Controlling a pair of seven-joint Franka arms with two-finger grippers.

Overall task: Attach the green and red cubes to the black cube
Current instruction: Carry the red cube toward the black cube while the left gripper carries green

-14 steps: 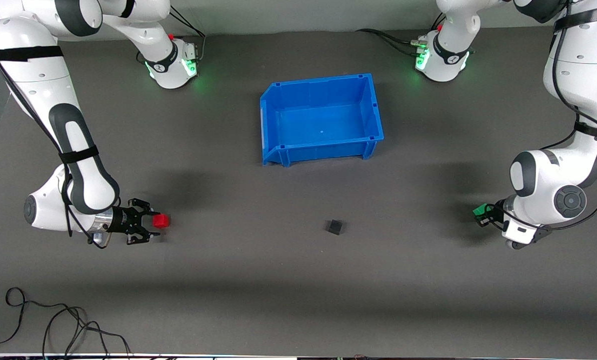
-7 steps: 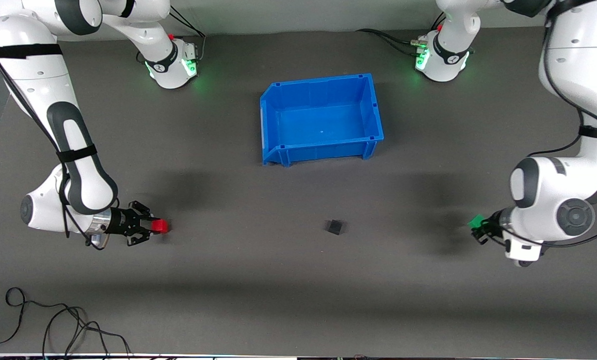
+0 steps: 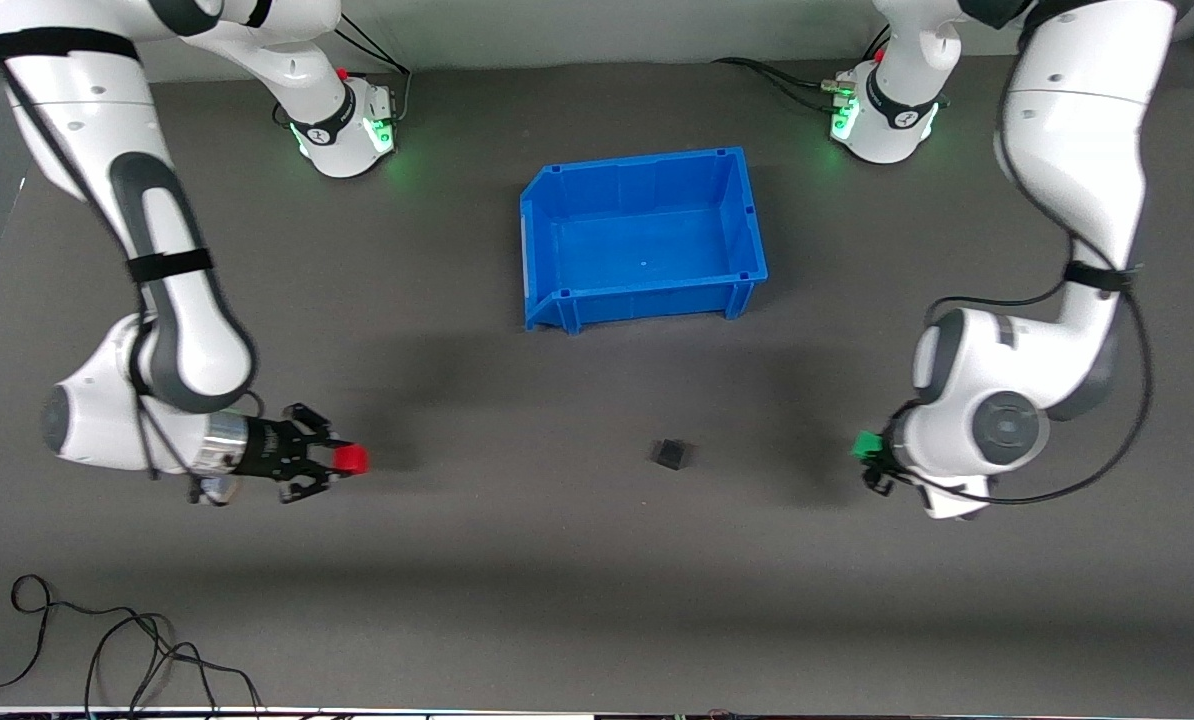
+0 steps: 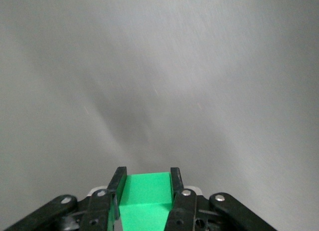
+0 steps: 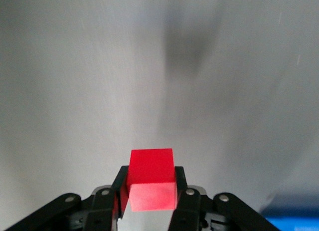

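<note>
The black cube (image 3: 670,454) sits on the dark table, nearer the front camera than the blue bin. My right gripper (image 3: 342,460) is shut on the red cube (image 3: 354,459) and holds it well above the table toward the right arm's end. In the right wrist view the red cube (image 5: 151,178) is clamped between the fingers. My left gripper (image 3: 872,455) is shut on the green cube (image 3: 866,444) above the table toward the left arm's end. In the left wrist view the green cube (image 4: 145,198) sits between the fingers. The black cube lies between the two grippers.
An empty blue bin (image 3: 557,195) stands at the table's middle, farther from the front camera than the black cube. A loose black cable (image 3: 107,650) lies at the table's near edge at the right arm's end. A corner of the bin (image 5: 294,222) shows in the right wrist view.
Both grippers have moved toward the black cube with their cubes held; the left gripper travelled farther than the right. The black cube has not moved.
</note>
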